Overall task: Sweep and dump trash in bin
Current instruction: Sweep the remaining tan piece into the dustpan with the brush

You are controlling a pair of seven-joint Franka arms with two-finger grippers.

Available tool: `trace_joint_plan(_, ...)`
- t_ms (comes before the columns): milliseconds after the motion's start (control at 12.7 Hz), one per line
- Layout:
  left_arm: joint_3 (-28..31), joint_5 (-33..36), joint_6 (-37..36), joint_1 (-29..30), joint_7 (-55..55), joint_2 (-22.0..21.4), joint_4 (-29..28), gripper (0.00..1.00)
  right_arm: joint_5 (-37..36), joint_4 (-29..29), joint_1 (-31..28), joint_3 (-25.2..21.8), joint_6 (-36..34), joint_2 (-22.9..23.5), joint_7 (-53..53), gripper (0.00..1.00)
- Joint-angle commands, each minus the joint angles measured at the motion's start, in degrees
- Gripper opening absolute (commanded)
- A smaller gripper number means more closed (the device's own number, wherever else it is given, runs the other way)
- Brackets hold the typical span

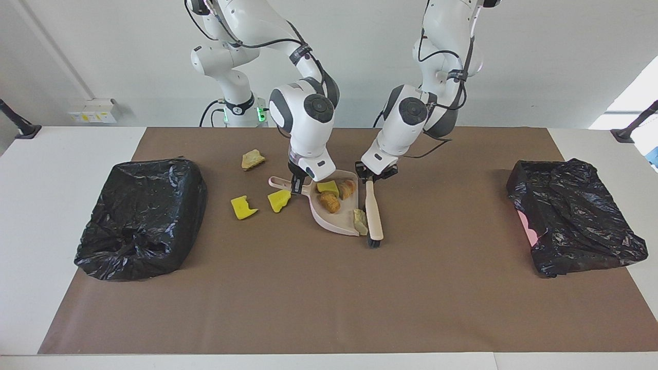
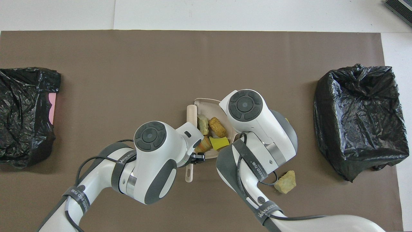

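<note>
Left gripper (image 1: pixel 368 177): clenched on the brush (image 1: pixel 373 210) handle, just beside the dustpan (image 1: pixel 334 218) toward the left arm's end.
Right gripper (image 1: pixel 295 184): clenched on the dustpan handle, by the pan's end nearer the robots.
Brush: beige, smooth plastic back, long and narrow; black bristles along one edge, pressed against the pan's open mouth.
Dustpan: beige plastic, shallow scoop with a raised rim and a thin handle ending in a hanging hole; its handle is held up off the mat (image 1: pixel 329 288).
Trash in pan: a yellow sponge chunk (image 1: pixel 327 187), torn and porous; a croissant-shaped lump (image 1: pixel 347 189), ridged, golden; a brown bread lump (image 1: pixel 329 202), rough crust; a pale tan scrap (image 1: pixel 360 221) at the pan's lip, touching the bristles.
Trash on mat: two yellow sponge pieces (image 1: pixel 243 207) (image 1: pixel 279 200), jagged-edged, beside the pan handle toward the right arm's end; a tan lump (image 1: pixel 252 159), crumbly, nearer the robots than those.
Bins: two, each lined with crinkled glossy black plastic; one (image 1: pixel 141 216) at the right arm's end, one (image 1: pixel 573 216) at the left arm's end, a strip of pink showing at its side.
Mat: matte brown sheet over a white table (image 1: pixel 56 154).
Writing: grey bands on both forearms carry pale lettering, too slanted to read fully.
</note>
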Motion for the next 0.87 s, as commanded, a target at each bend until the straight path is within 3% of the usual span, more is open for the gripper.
trace_joint_plan(0,0.8,-1.9,-0.9,-1.9,0.1,-2.0,1.3,0.00,0.5,0.0,-1.6,0.4,1.1,-1.1,-2.5,0.00)
trace_joint_plan(394,1.7,-0.4,-0.8,-0.7,-6.1,-2.0,2.6,0.00,10.6,-0.8,-6.2,0.3,6.5,-2.3,-6.0,0.00)
trace_joint_plan(787,5.9,3.3,-6.8,0.9,-7.9,-8.7,8.2,0.00,16.1,-0.6,-10.4,0.3,6.7,-2.9,-12.8,0.00)
